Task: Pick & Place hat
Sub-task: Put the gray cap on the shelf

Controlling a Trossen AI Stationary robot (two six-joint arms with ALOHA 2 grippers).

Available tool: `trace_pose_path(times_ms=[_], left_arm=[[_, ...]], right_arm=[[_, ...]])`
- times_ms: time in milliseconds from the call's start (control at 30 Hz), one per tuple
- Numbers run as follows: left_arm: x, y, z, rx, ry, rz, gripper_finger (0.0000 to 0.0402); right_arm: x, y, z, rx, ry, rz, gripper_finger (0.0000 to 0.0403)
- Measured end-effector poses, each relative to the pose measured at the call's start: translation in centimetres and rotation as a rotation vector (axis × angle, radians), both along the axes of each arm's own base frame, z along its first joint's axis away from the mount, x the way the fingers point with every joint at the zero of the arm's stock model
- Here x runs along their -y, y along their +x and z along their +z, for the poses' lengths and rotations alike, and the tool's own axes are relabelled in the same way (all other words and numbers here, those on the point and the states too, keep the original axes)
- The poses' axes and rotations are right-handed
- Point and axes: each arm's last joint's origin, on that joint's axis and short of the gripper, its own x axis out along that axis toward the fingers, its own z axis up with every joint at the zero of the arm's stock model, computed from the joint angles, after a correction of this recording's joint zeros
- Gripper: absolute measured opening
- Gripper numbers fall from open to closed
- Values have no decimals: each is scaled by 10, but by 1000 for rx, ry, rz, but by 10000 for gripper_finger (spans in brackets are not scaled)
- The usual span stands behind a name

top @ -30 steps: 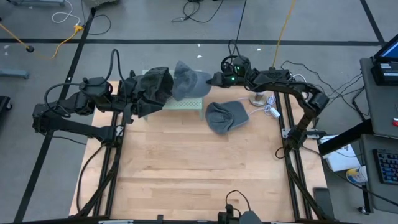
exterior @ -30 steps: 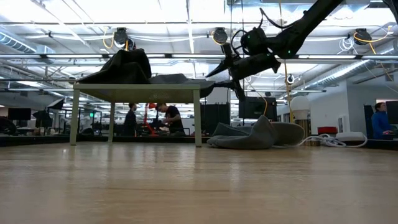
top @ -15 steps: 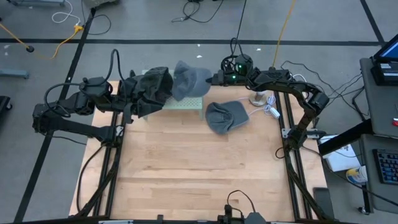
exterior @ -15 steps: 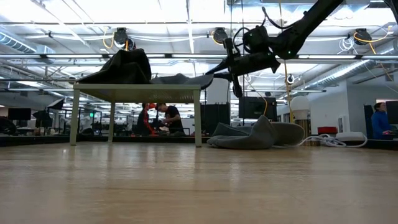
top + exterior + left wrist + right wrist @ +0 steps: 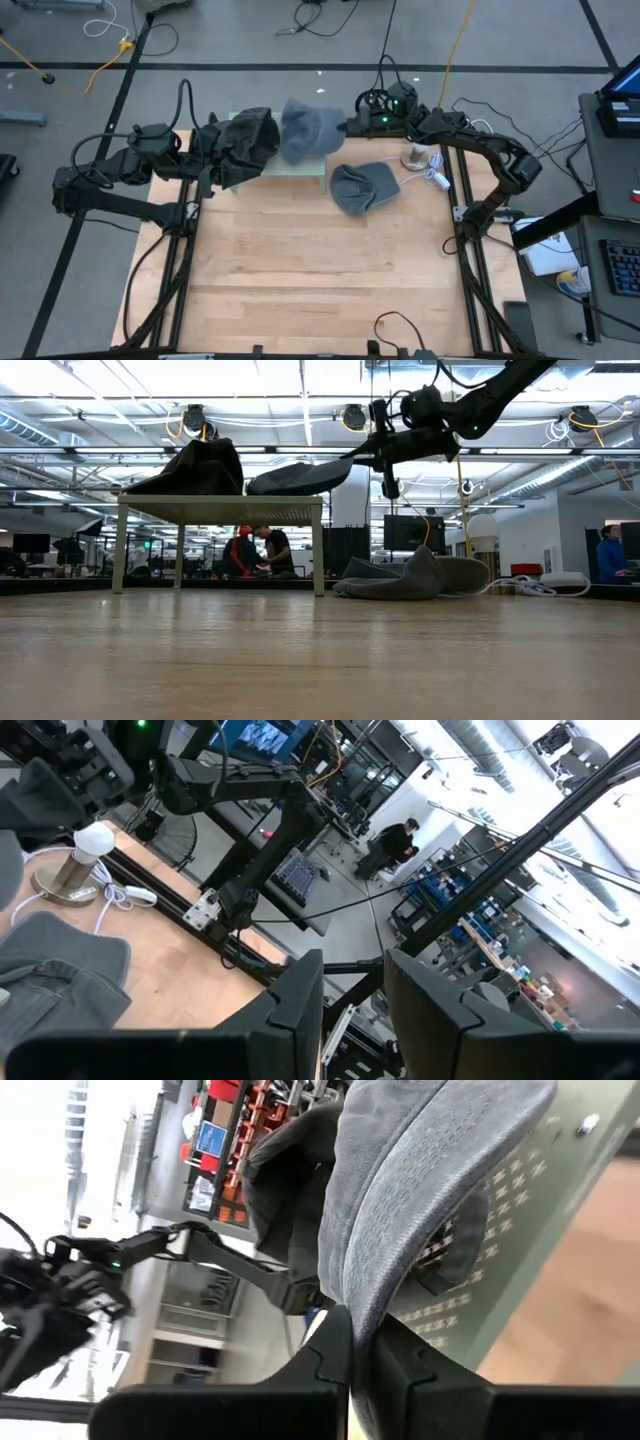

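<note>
Above stand [image 5: 300, 168], pincer [image 5: 345, 127] grips hat [image 5: 308, 130].

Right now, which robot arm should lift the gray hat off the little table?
The right one. Its hand is already shut on the gray hat's brim above the little table; the left hand waits beside the dark hat.

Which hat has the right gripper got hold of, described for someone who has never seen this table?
Find the small green stand at the table's far edge. Over it hangs a grey hat, its brim pinched by the right gripper. Unlike the dark hat beside it and the grey one flat on the table, it is lifted clear.
</note>
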Motion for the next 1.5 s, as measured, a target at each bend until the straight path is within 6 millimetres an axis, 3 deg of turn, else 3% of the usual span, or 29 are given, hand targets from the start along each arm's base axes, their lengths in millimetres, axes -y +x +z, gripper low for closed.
trace_pose_path(times_ms=[400,1100,1500], left_arm=[[0,0,0,-3,-50,-4,113],[0,0,0,-1,-15,-16,113],[1,0,0,-1,-19,-26,113]], right_arm=[[-3,4,9,63,162,-41,5],[-22,22,14,104,188,-76,5],[-25,41,-15,27,196,-92,14]])
